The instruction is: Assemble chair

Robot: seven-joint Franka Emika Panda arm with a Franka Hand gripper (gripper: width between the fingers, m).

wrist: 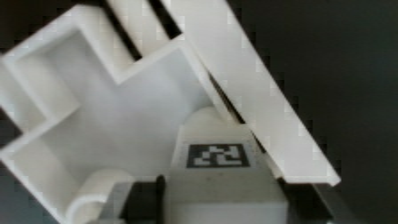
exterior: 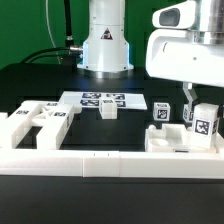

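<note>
Between fingers of end effector [wrist: 210, 192]: chair [wrist: 214, 140] tagged post, clamped.

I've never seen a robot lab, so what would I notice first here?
The white two-finger robot gripper hangs at the exterior view's right, over white blocky plastic chair pieces. In the wrist view, its dark fingers flank a white plastic block with a black-and-white tag.

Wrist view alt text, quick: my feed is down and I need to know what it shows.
The gripper, seen close up, appears closed on a tagged white post that sits against a slotted white panel. A long white bar runs diagonally beside them, with the black table behind.
</note>
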